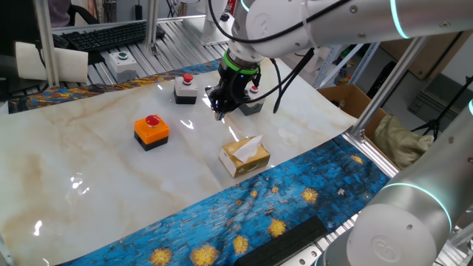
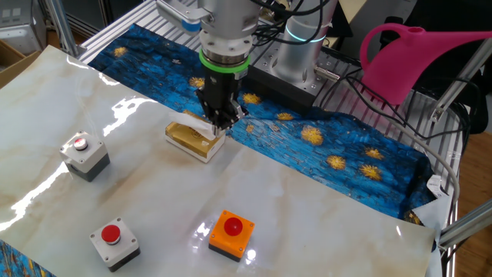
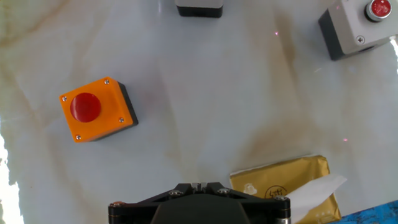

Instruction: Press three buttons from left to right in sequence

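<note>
The orange button box (image 1: 151, 131) with a red push-button on a black base stands left of centre on the marble table. One grey button box (image 1: 185, 89) stands behind it, and a second grey one (image 1: 252, 101) is partly hidden behind my gripper (image 1: 219, 111). My gripper hangs above the table between the buttons and the tissue box, touching nothing. In the hand view the orange box (image 3: 96, 109) is at the left, one grey box (image 3: 199, 7) at the top edge and the other (image 3: 362, 26) at the top right. The fingertips (image 3: 193, 185) meet with no gap, holding nothing.
A yellow tissue box (image 1: 244, 156) lies just in front of my gripper and also shows in the hand view (image 3: 283, 185). A pale box with a green button (image 1: 122, 64) sits beyond the table's far edge. A blue patterned cloth (image 1: 281, 199) covers the near side.
</note>
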`<action>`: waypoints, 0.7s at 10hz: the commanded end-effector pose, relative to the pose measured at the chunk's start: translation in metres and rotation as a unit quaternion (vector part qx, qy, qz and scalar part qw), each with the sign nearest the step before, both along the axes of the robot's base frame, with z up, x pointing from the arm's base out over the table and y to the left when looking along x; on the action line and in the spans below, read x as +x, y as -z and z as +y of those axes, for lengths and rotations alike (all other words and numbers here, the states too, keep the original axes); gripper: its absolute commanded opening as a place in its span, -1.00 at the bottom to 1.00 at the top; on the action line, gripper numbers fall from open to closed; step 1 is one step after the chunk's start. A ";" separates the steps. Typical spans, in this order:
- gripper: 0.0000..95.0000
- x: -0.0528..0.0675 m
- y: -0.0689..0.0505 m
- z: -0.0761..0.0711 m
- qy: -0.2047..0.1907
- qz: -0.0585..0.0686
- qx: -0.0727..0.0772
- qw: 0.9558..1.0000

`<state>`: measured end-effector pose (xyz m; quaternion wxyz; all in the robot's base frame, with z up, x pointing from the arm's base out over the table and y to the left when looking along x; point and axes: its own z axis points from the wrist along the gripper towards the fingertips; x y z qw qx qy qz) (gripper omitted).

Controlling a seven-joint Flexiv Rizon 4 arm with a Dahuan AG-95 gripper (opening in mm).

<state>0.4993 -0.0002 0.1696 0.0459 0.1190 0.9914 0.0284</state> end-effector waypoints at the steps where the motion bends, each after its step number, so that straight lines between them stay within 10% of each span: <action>1: -1.00 0.001 0.000 0.000 -0.005 0.001 0.000 1.000; 7: -1.00 0.001 0.000 0.000 0.000 0.001 0.013 1.000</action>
